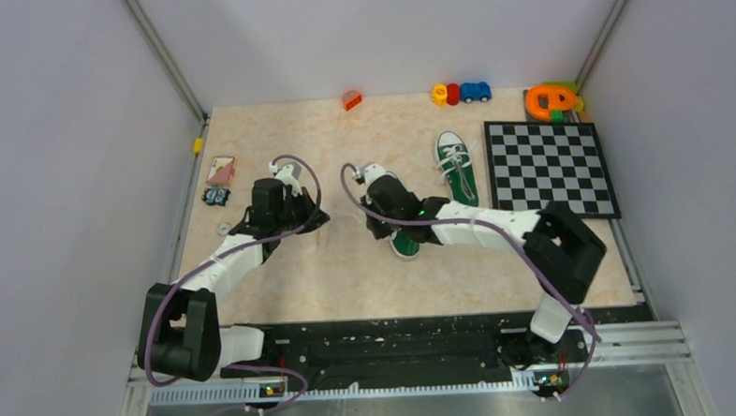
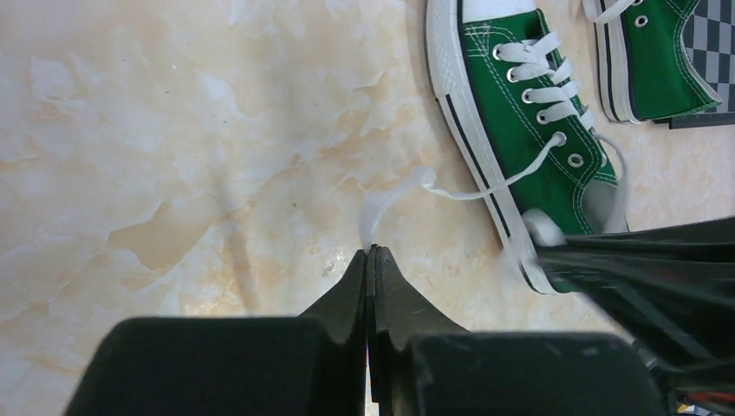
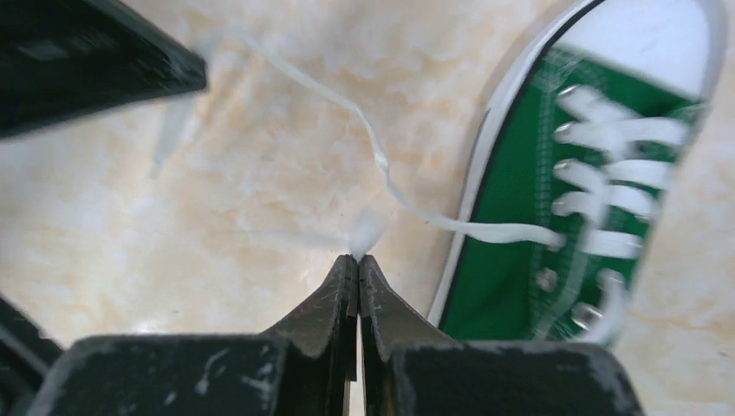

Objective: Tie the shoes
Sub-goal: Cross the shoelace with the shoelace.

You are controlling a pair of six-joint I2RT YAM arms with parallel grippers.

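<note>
1. The left gripper (image 2: 373, 251) has its jaws pressed together, pinching the tip of the first lace (image 2: 498, 185).
2. That white lace runs across the surface (image 2: 173, 130) to a hole in the near shoe (image 2: 520, 121).
3. The right gripper (image 3: 357, 258) has its jaws pressed together too, pinching the second lace (image 3: 368, 232), which looks blurry.
4. The near shoe lies in the middle of the surface, partly hidden below the right gripper.
5. The far shoe (image 1: 456, 167) lies just beside the checkered board (image 1: 550, 167), apart from both grippers.
</note>
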